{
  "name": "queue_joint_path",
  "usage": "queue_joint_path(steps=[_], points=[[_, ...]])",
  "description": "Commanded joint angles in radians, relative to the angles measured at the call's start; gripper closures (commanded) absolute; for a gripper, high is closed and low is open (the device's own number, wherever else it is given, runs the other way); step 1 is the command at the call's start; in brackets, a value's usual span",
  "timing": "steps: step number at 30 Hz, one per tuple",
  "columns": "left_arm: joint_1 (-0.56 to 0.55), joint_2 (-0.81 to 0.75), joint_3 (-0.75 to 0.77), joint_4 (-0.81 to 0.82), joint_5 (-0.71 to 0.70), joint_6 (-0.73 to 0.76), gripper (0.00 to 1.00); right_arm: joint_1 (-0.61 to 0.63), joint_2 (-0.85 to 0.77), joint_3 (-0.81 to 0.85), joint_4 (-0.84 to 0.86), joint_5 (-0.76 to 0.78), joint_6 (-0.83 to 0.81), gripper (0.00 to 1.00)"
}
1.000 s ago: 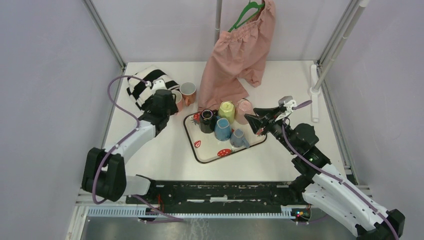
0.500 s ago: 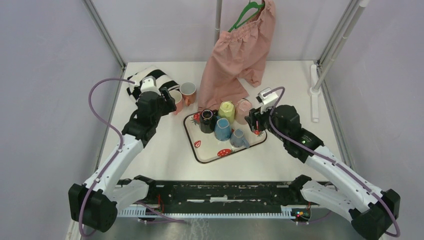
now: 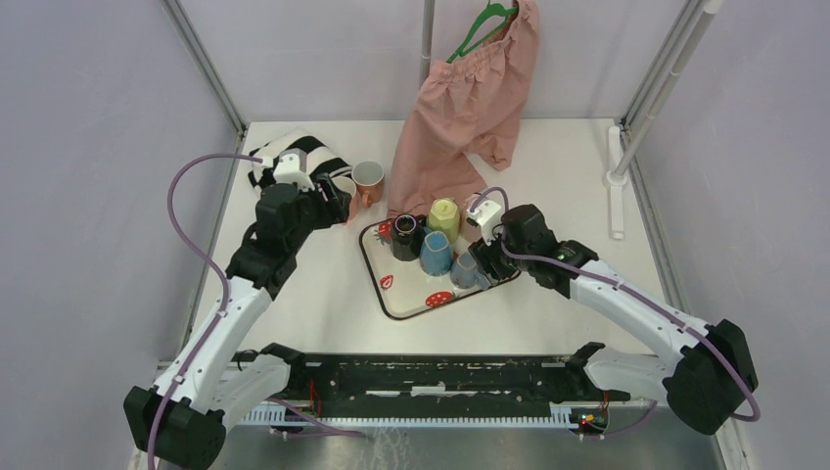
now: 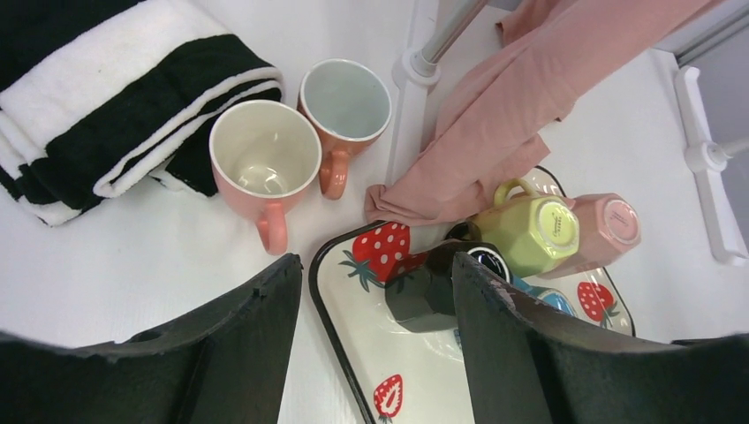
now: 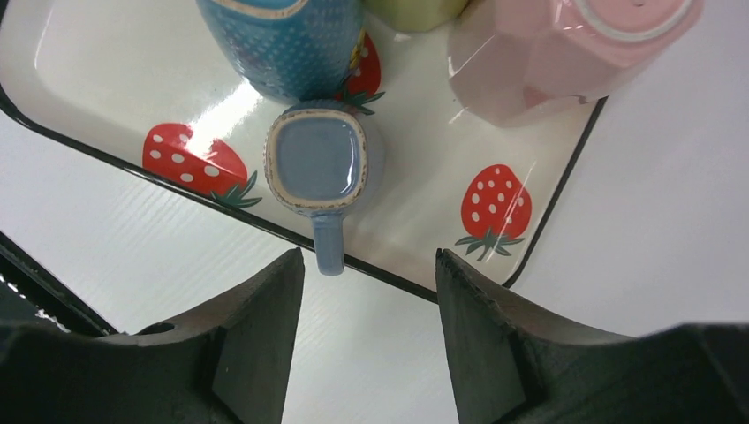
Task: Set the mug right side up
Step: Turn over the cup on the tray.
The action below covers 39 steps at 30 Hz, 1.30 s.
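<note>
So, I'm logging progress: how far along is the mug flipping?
Done: two peach mugs stand upright beside the tray. In hand: the right tool hovers open over the small blue mug, not gripping. Left: that one plus the green mug, pink mug and dotted blue mug, upside down.

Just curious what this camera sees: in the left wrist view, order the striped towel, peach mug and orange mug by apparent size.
1. Striped towel: clearly largest, though partly out of frame.
2-3. Peach mug and orange mug: nearly alike. The peach looks slightly bigger, perhaps only because it is nearer.
</note>
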Motion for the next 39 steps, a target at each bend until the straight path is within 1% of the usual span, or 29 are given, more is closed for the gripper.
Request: queue_joint_path(steps=[1,9,14,20,23,28,32,35,39], points=[[-0.004,-0.037,0.037,0.013,0.058,0.047,0.3,0.002,0.047,-0.009,-0.002,-0.063,-0.056,0.38],[-0.004,-0.062,0.034,0.034,0.106,0.046,0.31,0.004,0.144,-0.009,0.036,-0.133,-0.056,0.41],[-0.004,-0.062,0.052,0.03,0.106,0.035,0.32,0.003,0.194,0.005,0.061,-0.132,-0.056,0.43],[-0.004,-0.069,0.062,0.025,0.106,0.036,0.32,0.004,0.238,0.01,0.081,-0.138,-0.08,0.47],[-0.004,-0.064,0.052,0.055,0.17,0.032,0.31,0.003,0.256,0.008,0.091,-0.141,-0.089,0.51],[-0.004,-0.053,0.051,0.086,0.237,0.031,0.3,0.005,0.263,0.008,0.114,-0.148,-0.096,0.58],[-0.004,-0.053,0.045,0.115,0.259,0.032,0.28,0.005,0.268,0.011,0.12,-0.156,-0.101,0.67],[-0.004,-0.053,0.042,0.123,0.281,0.043,0.24,0.008,0.273,0.013,0.116,-0.161,-0.107,0.74],[-0.004,-0.052,0.051,0.106,0.296,0.059,0.23,0.011,0.276,0.014,0.105,-0.158,-0.116,0.89]])
